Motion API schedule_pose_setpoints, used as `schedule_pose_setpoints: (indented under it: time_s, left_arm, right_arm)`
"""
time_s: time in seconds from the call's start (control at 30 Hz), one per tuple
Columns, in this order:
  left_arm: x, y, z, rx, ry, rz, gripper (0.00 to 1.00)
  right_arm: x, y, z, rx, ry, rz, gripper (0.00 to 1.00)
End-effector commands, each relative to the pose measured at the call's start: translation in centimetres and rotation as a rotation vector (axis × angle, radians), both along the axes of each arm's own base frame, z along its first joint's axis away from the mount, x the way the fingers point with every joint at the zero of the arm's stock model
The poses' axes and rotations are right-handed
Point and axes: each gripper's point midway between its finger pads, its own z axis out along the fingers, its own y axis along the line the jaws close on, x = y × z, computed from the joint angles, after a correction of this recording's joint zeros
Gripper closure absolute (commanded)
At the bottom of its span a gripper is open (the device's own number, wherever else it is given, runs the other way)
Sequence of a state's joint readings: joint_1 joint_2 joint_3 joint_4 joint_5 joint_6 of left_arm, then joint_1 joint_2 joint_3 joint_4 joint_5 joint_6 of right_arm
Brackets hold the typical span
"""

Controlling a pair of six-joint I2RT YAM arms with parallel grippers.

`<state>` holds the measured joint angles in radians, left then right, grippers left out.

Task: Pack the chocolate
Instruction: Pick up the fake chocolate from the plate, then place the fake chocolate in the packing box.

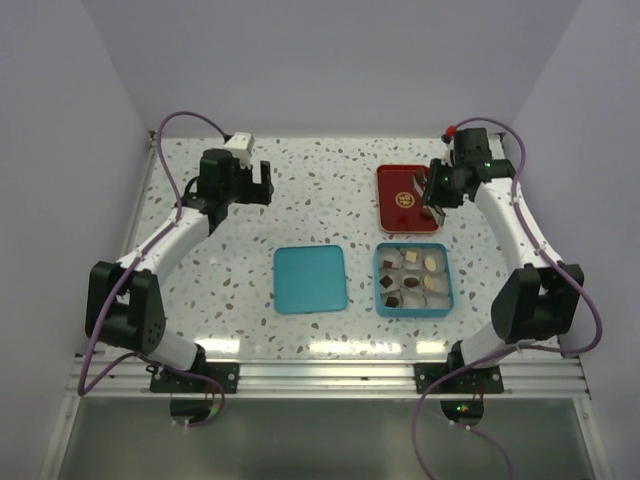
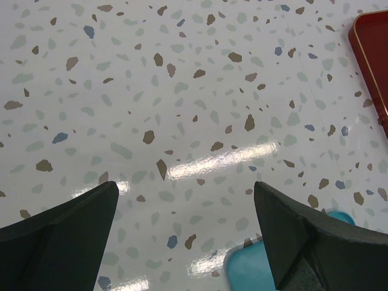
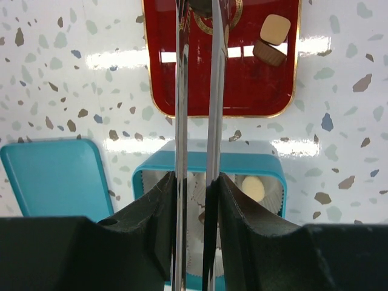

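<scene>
My right gripper point(image 1: 437, 192) point(image 3: 197, 179) is shut on a pair of metal tongs point(image 3: 180, 91), whose blades reach out over the red tray point(image 1: 395, 210) point(image 3: 163, 79). A dark piece point(image 3: 203, 5) sits between the tong tips at the frame's top edge, over the gold emblem. A cream square chocolate point(image 3: 275, 28) and a light brown one point(image 3: 270, 53) lie on the tray. The teal box point(image 1: 382, 300) point(image 3: 206, 162) holds paper cups with several chocolates, some cream-white point(image 3: 253, 188). My left gripper point(image 1: 252, 185) point(image 2: 185, 194) is open and empty over bare table.
The teal lid point(image 1: 310, 278) point(image 3: 54, 176) lies flat left of the box; its corner shows in the left wrist view point(image 2: 254, 270). The red tray's edge point(image 2: 371, 54) shows at that view's right. White walls close in the speckled table on three sides.
</scene>
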<state>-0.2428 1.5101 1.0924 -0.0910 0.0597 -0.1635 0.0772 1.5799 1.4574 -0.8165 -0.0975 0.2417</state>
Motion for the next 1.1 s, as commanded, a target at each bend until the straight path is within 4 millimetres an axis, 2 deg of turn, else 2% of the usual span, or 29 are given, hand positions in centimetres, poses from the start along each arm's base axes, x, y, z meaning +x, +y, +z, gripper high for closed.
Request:
schedule_pose_setpoints:
  time_s: [0.0, 0.17, 0.33, 0.53, 0.67, 0.8, 0.87, 1.07]
  left_arm:
    - [0.4, -0.5, 2.6, -0.021, -0.074, -0.017, 0.00]
    - [0.4, -0.6, 2.6, -0.025, -0.072, -0.018, 0.00]
    - [0.3, -0.5, 2.6, -0.024, -0.073, -0.017, 0.00]
    - [0.6, -0.7, 2.3, -0.025, -0.066, -0.019, 0.00]
    - [0.6, -0.9, 2.0, -0.031, -0.058, -0.027, 0.00]
    - [0.7, -0.9, 1.8, -0.031, -0.053, -0.026, 0.00]
    - [0.8, -1.0, 1.6, -0.031, -0.047, -0.029, 0.00]
    - [1.0, -1.1, 1.3, -0.032, -0.037, -0.031, 0.00]
  right_arm:
    - [-2.3, 0.1, 1.6, 0.017, -0.002, 0.022, 0.79]
    - [-4.6, 0.2, 2.0, 0.018, 0.023, 0.035, 0.79]
    - [-7.7, -0.1, 2.2, 0.004, 0.086, 0.063, 0.79]
    - [-10.7, -0.6, 6.0, -0.014, 0.060, 0.073, 0.79]
    - [-13.6, -0.5, 7.1, 0.006, 0.084, 0.072, 0.80]
    - [-16.0, 0.1, 7.0, 0.045, 0.114, 0.071, 0.80]
    - [-17.5, 0.3, 6.3, 0.062, 0.165, 0.074, 0.80]
    - [-21.0, 1.0, 6.2, 0.097, 0.239, 0.093, 0.81]
